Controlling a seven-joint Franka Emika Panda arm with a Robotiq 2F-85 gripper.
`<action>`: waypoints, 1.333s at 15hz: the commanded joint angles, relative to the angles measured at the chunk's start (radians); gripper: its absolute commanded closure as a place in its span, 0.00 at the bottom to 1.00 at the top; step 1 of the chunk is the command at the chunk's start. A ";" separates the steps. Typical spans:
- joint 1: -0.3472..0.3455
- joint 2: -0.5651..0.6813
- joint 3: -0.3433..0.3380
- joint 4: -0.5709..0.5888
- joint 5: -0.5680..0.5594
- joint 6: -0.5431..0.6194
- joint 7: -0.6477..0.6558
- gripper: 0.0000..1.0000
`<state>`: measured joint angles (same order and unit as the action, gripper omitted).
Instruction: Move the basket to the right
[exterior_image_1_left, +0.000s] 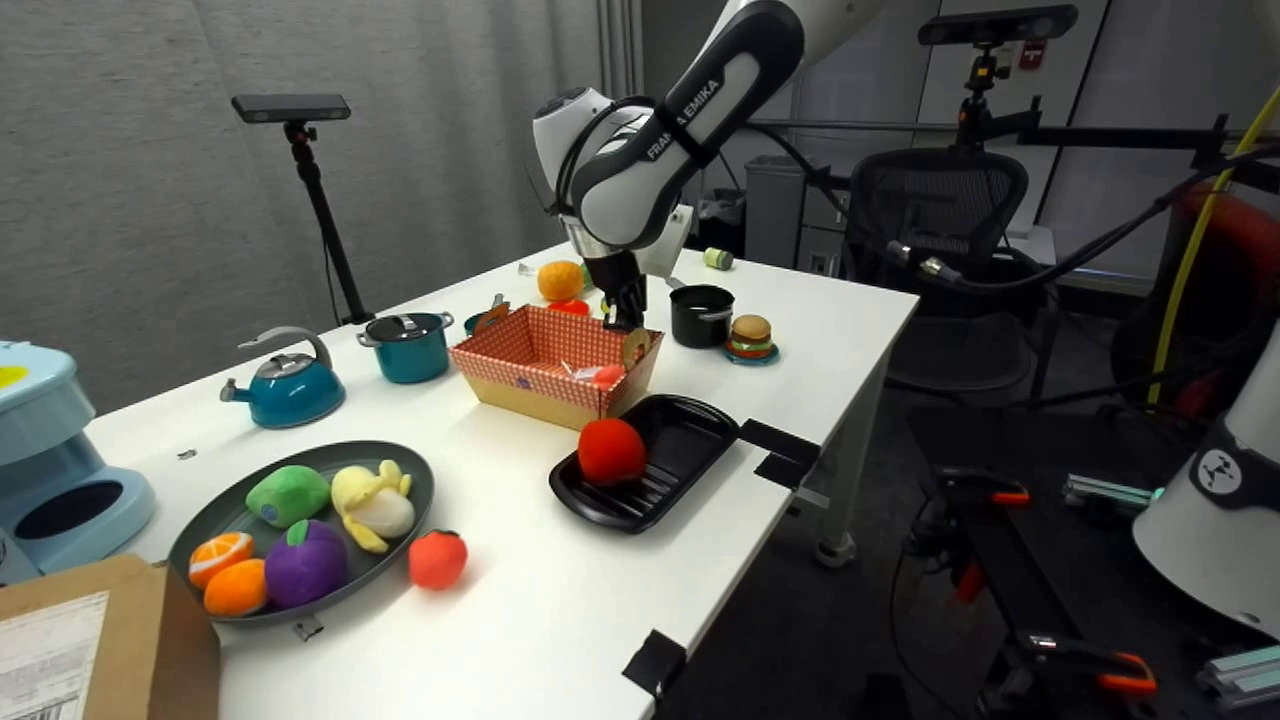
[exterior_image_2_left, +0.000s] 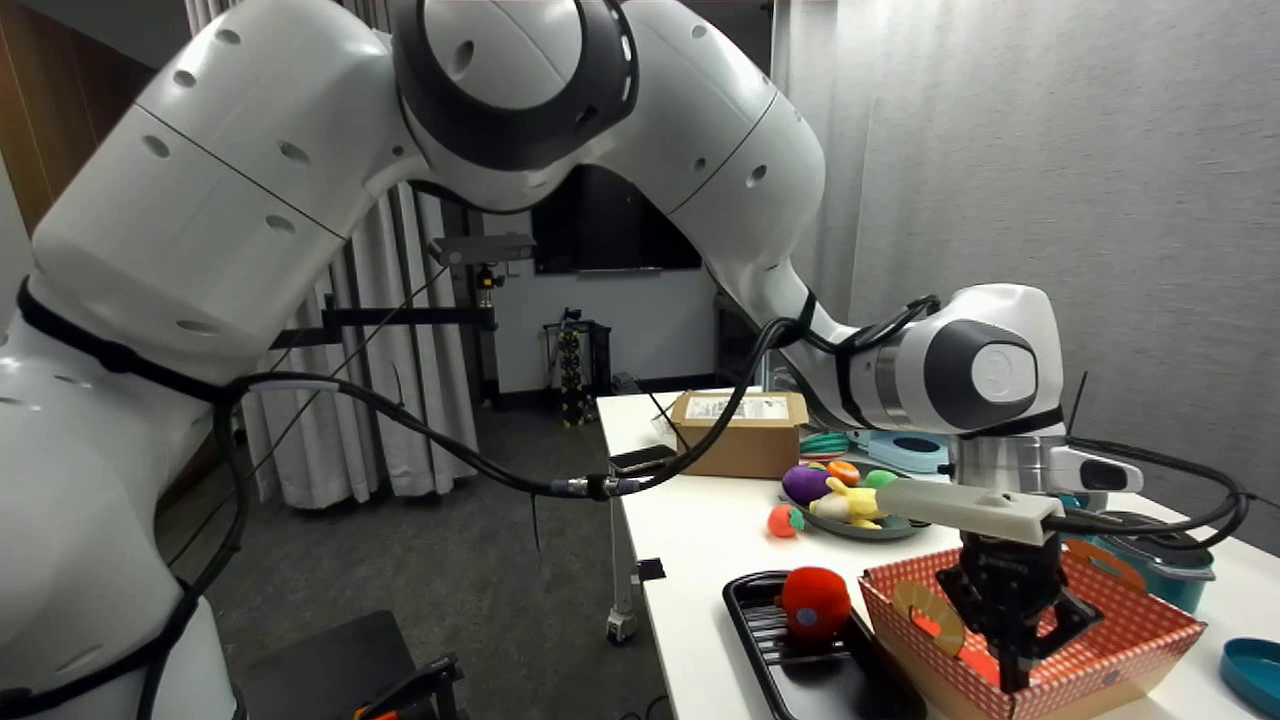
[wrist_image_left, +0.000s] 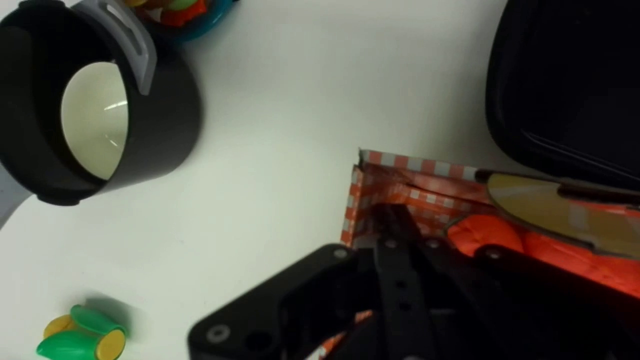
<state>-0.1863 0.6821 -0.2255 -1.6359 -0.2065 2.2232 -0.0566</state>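
Near, on the white table (exterior_image_1_left: 500, 640) in an exterior view: a black rectangular tray (exterior_image_1_left: 690, 430) with a round red fruit (exterior_image_1_left: 611, 451). Just beyond it: the rectangular red-and-white checked basket (exterior_image_1_left: 530, 395), tan outside. The black two-finger gripper (exterior_image_1_left: 625, 322) points down into the basket's far right corner; its fingers (wrist_image_left: 397, 270) are together. Farther right: a black cylindrical pot (exterior_image_1_left: 700, 322).

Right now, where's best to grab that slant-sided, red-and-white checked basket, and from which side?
Probably the thin rim of the handleless wall beside the black gripper, coming down from above, jaws opened astride it: the basket sits upright with walls flaring outward, so that edge stands exposed. The wall with the rounded tan handle looks worse; the black rectangular tray lies close alongside.
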 joint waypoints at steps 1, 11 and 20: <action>-0.027 -0.001 0.009 -0.021 0.005 0.047 0.005 1.00; -0.156 0.040 -0.008 -0.030 0.178 0.071 0.052 1.00; -0.135 0.023 -0.102 -0.175 0.139 0.216 0.186 1.00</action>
<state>-0.3467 0.7237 -0.2959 -1.7575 -0.0510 2.3899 0.0711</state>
